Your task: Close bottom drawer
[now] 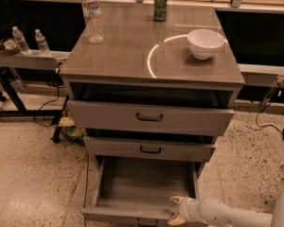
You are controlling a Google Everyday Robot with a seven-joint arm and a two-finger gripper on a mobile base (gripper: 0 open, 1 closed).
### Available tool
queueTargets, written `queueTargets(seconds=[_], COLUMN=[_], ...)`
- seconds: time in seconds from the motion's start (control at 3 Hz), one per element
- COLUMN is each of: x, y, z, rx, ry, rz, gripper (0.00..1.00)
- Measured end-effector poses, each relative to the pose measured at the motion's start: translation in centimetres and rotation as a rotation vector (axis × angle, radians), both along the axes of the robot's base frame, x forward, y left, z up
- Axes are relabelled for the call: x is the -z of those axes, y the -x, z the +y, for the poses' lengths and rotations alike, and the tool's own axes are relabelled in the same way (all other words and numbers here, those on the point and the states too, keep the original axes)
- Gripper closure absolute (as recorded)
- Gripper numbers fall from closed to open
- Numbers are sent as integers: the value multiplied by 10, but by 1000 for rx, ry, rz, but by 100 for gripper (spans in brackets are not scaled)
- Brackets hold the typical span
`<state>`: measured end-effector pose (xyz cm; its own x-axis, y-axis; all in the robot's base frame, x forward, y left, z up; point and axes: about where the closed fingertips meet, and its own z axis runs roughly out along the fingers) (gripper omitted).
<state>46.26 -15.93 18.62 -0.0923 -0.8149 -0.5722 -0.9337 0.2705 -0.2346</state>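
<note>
The bottom drawer (pixel 144 186) of the grey wood-grain cabinet stands pulled far out, its plain grey box empty. Its front panel (pixel 123 215) runs along the lower edge of the view, with the handle mostly in view. My gripper (pixel 174 209) reaches in from the lower right on a white arm. It sits at the right end of the drawer's front panel, one fingertip (pixel 175 200) above the rim and the other (pixel 173 219) in front. The fingers are spread apart with nothing between them but the panel edge.
The middle drawer (pixel 150 149) and the top drawer (pixel 149 117) are each pulled out a little. On the cabinet top stand a water bottle (pixel 92 14), a green can (pixel 160 4) and a white bowl (pixel 206 43). A side rack (pixel 19 56) with bottles is at left. Cables lie on the floor at right.
</note>
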Motion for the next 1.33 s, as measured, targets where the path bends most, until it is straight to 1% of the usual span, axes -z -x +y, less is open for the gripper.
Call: queueTargets(seconds=[0.33,0.67,1.0,1.33], x=[-3,-27,-64,-100], y=[-5,-37,-60,-59], z=[1,6,-8,-19], rx=[2,16,67,102], ry=[-4,-24,-41,-50], rz=[-17,-130,-246,-298], gripper=[81,100,100,100])
